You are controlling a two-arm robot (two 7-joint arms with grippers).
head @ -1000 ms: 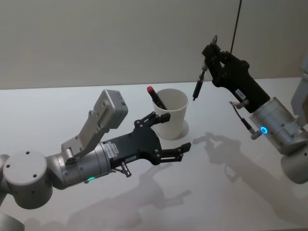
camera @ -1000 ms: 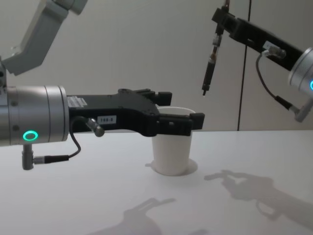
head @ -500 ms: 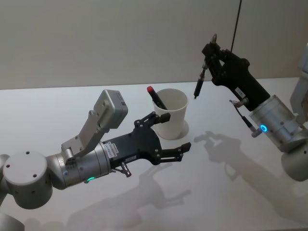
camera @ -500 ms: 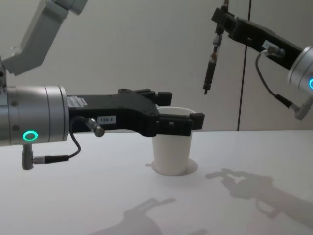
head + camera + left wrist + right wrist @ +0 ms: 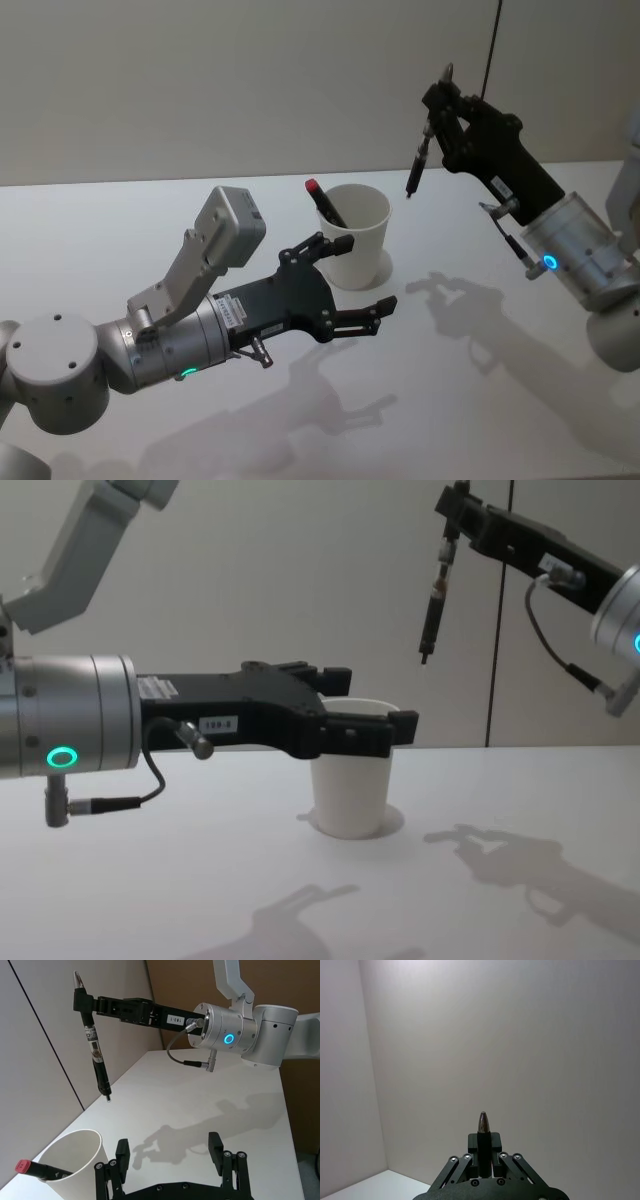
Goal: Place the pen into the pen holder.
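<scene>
The pen [image 5: 326,205], black with a red end, is standing tilted inside the pen holder [image 5: 355,235], its red end leaning out over the rim on the robot's left side; in the left wrist view the same red end [image 5: 22,1165] is poking past the rim of the white cup [image 5: 75,1160]; the cup is sitting upright on the white table [image 5: 450,400], near its middle.

The left gripper [image 5: 362,285] is hovering low over the table just in front of the pen holder, its jaws spread wide and holding nothing; in the chest view it [image 5: 375,730] is crossing in front of the cup's rim [image 5: 352,780], hiding the top of it.

The right gripper [image 5: 432,105] is hanging high above the table, up and to the right of the pen holder, well apart from it; its jaws are clamping a second slim dark pen-like stick [image 5: 416,165] near its upper end, so the stick is dangling nearly upright with its lower tip pointing down; in the left wrist view this stick [image 5: 95,1055] is showing a metal-looking top end and a pale label band; in the right wrist view the pointed top [image 5: 482,1122] is sticking up between the closed jaws; the stick's lower tip is hovering above and to the right of the cup's rim, not over its mouth.
</scene>
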